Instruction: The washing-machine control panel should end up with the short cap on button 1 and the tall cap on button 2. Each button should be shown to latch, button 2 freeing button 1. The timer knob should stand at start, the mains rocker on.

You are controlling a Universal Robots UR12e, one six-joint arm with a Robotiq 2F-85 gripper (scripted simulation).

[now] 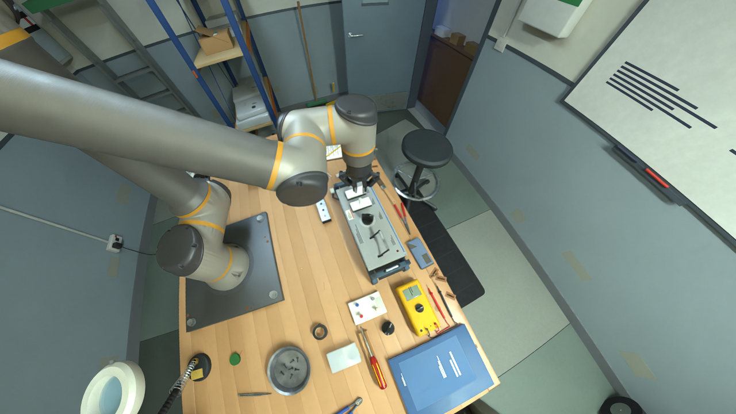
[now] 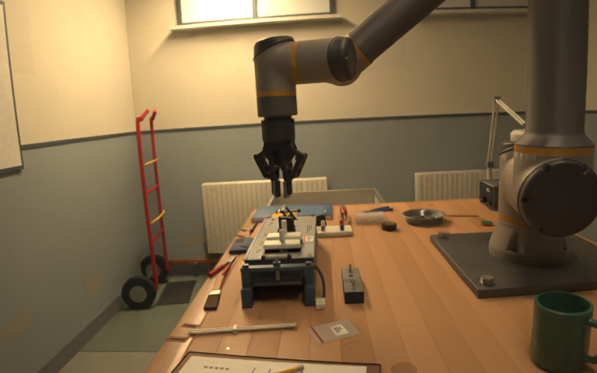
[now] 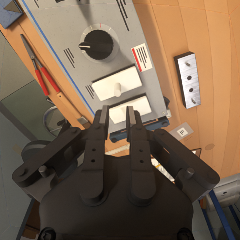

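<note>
Two white button plates sit side by side at the near end of the grey control panel (image 3: 99, 57). The farther plate (image 3: 116, 83) carries a tall white cap (image 2: 283, 229). The nearer plate (image 3: 130, 108) has an upright white stem too. The black timer knob (image 3: 96, 44) sits beyond them, its white mark pointing left in the wrist camera. My gripper (image 2: 281, 191) hangs well above the button end (image 1: 356, 198) of the panel. It is narrowed and holds nothing. The rocker is not clear to me.
The steel peg block (image 3: 187, 79) lies on the table right of the panel, with a small label card (image 2: 335, 330) near it. Red-handled pliers (image 3: 39, 68) lie left of the panel by the table edge. A green mug (image 2: 561, 330) stands at the near right.
</note>
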